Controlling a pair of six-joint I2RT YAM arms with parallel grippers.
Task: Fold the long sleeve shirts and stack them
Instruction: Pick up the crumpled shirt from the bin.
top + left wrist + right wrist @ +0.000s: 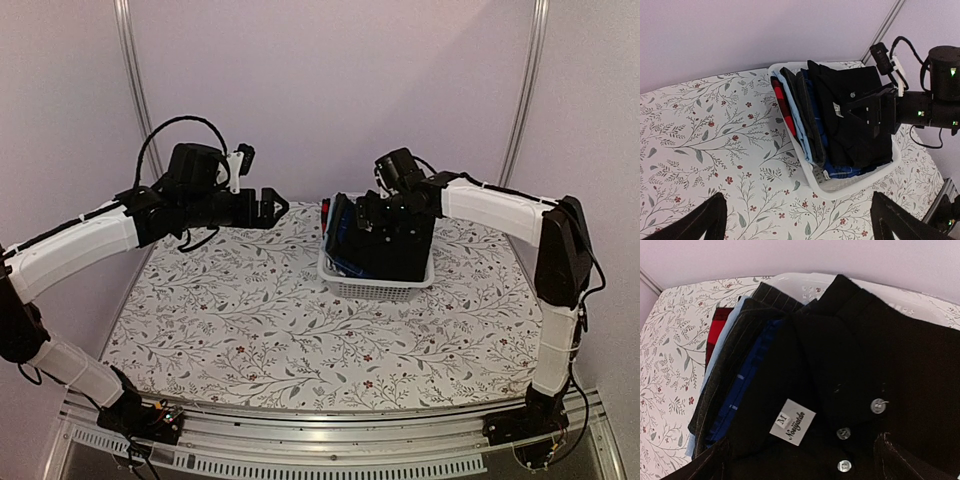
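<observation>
**A:** Where did the long sleeve shirts [810, 115] sit?
**B:** On edge in the white slotted plastic basket [840, 184] on the floral-patterned desk [250, 320], the plain black collared shirt [865, 355] nearest the right arm.
**A:** And the right arm's fingers [912, 465]?
**B:** Spread over its collar, pinching nothing, likely to lift it first.
**A:** The left arm's fingers [702, 225]?
**B:** Spread too, hovering well apart from the basket, probably waiting.

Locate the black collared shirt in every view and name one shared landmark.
Top external: black shirt in the white basket, right of centre.
Left wrist: shirt upper right, rightmost garment in the basket.
Right wrist: shirt fills centre and right.
Shared landmark: the white basket's rim.
</observation>
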